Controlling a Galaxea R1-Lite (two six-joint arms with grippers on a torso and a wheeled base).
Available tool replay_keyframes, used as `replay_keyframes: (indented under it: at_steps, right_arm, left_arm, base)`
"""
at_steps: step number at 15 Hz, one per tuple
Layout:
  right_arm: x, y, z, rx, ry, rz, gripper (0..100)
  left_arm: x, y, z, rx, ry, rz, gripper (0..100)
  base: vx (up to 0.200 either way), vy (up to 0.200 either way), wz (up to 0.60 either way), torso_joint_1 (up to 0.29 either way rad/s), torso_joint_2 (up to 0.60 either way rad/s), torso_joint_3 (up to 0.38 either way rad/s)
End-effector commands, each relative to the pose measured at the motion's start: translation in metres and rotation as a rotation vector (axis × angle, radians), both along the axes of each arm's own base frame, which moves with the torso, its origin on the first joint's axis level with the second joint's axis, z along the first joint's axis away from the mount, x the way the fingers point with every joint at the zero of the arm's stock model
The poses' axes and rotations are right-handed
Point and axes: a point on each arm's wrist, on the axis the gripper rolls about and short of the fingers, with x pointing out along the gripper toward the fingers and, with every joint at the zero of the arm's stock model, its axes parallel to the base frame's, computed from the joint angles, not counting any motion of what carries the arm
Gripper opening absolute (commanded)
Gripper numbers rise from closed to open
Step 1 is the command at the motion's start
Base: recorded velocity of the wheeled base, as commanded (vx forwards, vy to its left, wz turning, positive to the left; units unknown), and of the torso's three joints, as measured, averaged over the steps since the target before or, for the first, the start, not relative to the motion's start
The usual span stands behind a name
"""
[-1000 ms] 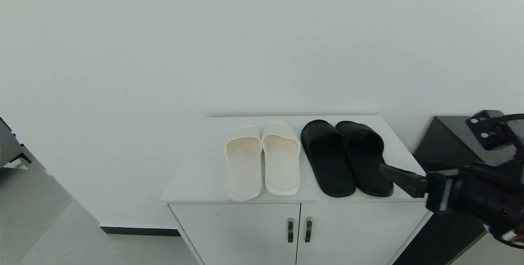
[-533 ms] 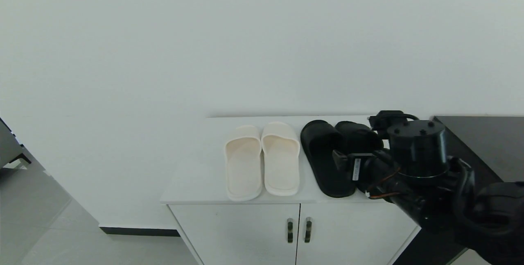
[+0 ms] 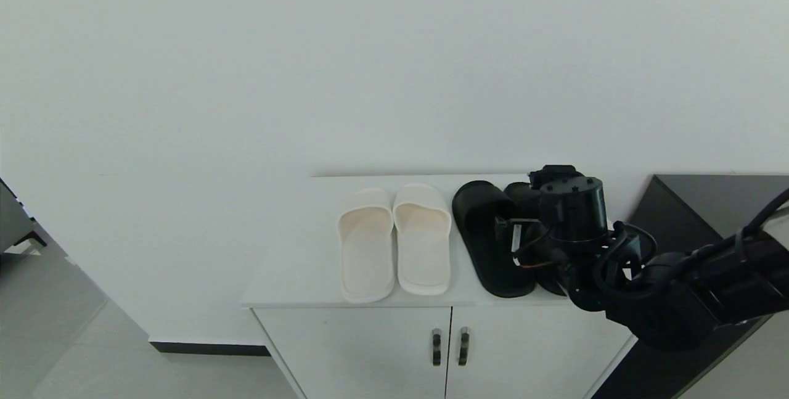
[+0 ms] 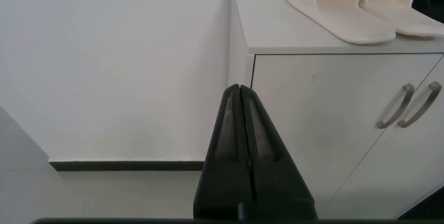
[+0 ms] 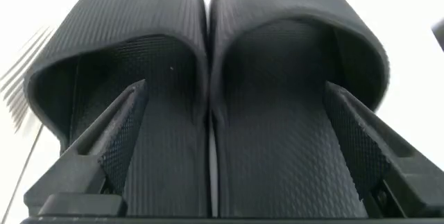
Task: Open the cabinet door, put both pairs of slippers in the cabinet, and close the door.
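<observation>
Right gripper [image 5: 232, 96] is open, straddling the black slippers [image 3: 487, 232] lying paired on the worktop [image 3: 296, 272], long axis pointing away from you. Your left gripper [image 4: 240, 109] sits closed, low by the unopened cabinet door [image 4: 326, 120].

Head above cabinet [image 3: 296, 275]; right wrist seemingly against slippers [image 5: 263, 127]

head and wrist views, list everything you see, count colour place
cabinet: 1, white, against the wall, doors shut
door handles: 2, metal, where the doors meet
cream slippers: 1 pair, cream, cabinet top, left
black slippers: 1 pair, black, cabinet top, right of the cream pair
black furniture: 1, black, right of the cabinet
left gripper: 1, black, shut, low by the cabinet's left front
right gripper: 1, black, open, over the black slippers
</observation>
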Motion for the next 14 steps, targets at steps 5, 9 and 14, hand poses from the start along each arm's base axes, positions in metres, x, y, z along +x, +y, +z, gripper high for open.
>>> replay_keyframes:
  at_steps: [5,9,14]
  right_arm:
    - [0.025,0.015,0.001,0.021,-0.032,0.040,100]
    - [0.034,0.019,-0.008,0.010,-0.021,0.030,100]
    - [0.045,0.012,-0.012,0.008,-0.020,0.004,100]
  left_arm:
    - [0.000,0.000,0.000,0.000,0.000,0.000,0]
    - [0.000,0.000,0.000,0.000,0.000,0.000,0]
    - [0.000,0.000,0.000,0.000,0.000,-0.001,0]
  base:
    - [0.000,0.000,0.00,0.000,0.00,0.000]
    - [0.000,0.000,0.00,0.000,0.00,0.000]
    - [0.000,0.000,0.00,0.000,0.00,0.000]
